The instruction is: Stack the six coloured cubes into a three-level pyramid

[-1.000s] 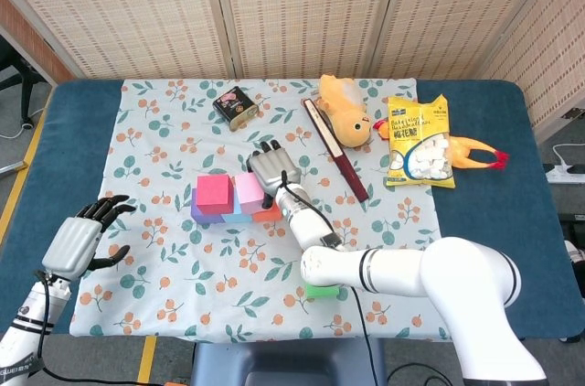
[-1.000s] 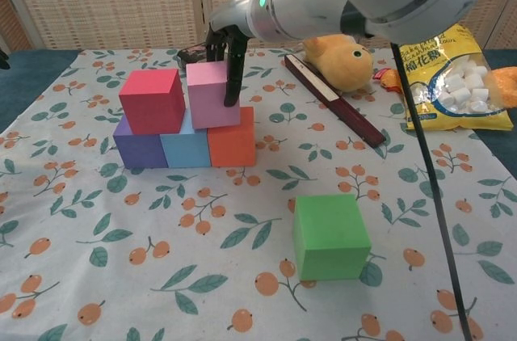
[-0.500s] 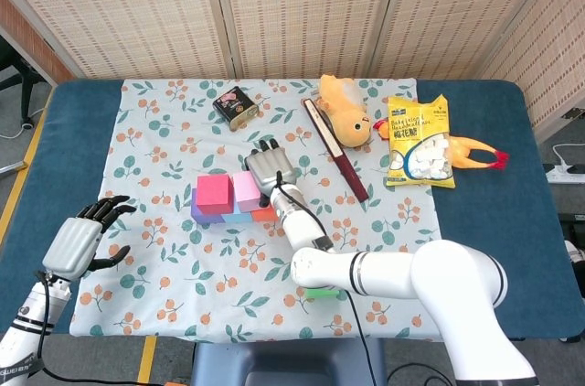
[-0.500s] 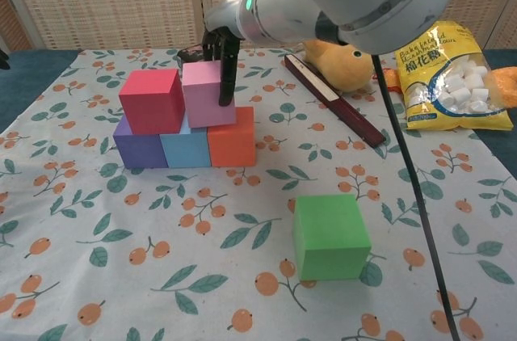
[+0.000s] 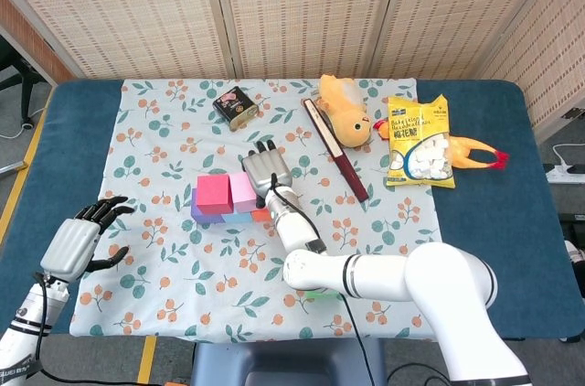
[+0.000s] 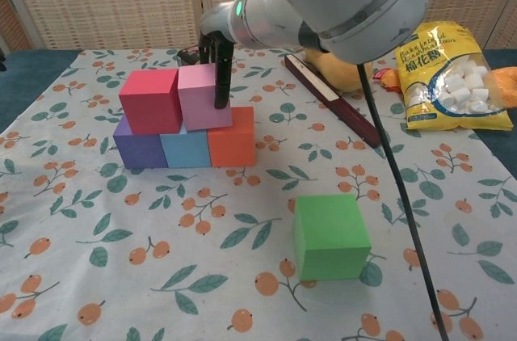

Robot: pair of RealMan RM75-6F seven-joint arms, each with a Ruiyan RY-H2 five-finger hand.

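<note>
On the floral cloth a bottom row of purple [image 6: 139, 149], light blue [image 6: 185, 149] and orange [image 6: 233, 145] cubes stands side by side. A red cube [image 6: 149, 100] and a pink cube [image 6: 200, 97] sit on top of it, nearly touching. My right hand [image 6: 216, 58] reaches in from the front right, its fingers [image 6: 221, 86] pressed against the pink cube's right face. In the head view the right hand [image 5: 262, 169] covers the stack's right end. A green cube [image 6: 329, 236] lies alone on the cloth near the front. My left hand [image 5: 78, 241] hovers open at the table's near left.
A dark tin [image 5: 236, 103], a yellow plush toy [image 5: 345, 112], a long dark strip [image 5: 335, 148], a marshmallow bag [image 5: 419, 141] and a rubber chicken [image 5: 475, 153] lie at the back and right. My right forearm crosses above the green cube in the head view.
My right hand has slid the pink cube to the left along the bottom row, closing the gap to the red cube. The left hand and green cube have stayed put.
</note>
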